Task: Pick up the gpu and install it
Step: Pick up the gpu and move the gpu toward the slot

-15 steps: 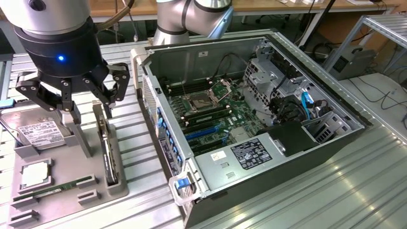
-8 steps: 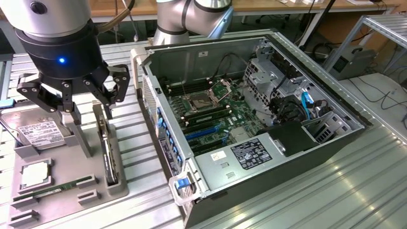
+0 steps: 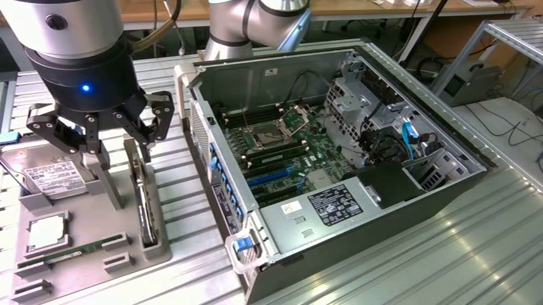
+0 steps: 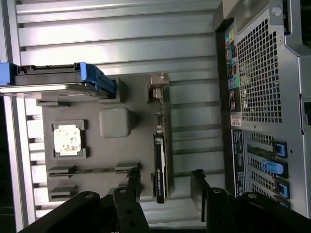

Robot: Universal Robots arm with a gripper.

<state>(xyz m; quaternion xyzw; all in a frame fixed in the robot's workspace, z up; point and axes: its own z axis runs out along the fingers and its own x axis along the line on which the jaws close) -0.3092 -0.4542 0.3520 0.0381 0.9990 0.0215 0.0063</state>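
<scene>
The gpu (image 3: 146, 203) stands on its long edge in a slot of the grey tray (image 3: 93, 222), its silver end bracket (image 4: 158, 90) at one end. In the wrist view the gpu (image 4: 160, 150) is a thin dark strip running between my two black fingers (image 4: 133, 182). My gripper (image 3: 114, 147) hangs open above the card's far end, one finger on each side and both clear of it. The gripper (image 4: 165, 187) holds nothing.
On the tray (image 4: 116, 162) also lie a silver hard drive (image 3: 55, 175), a square processor (image 3: 47, 232) and a green memory stick (image 3: 72, 251). The open computer case (image 3: 339, 159) lies at the exterior view's right, with blue slots (image 3: 271, 175) on its board. Ribbed metal table all round.
</scene>
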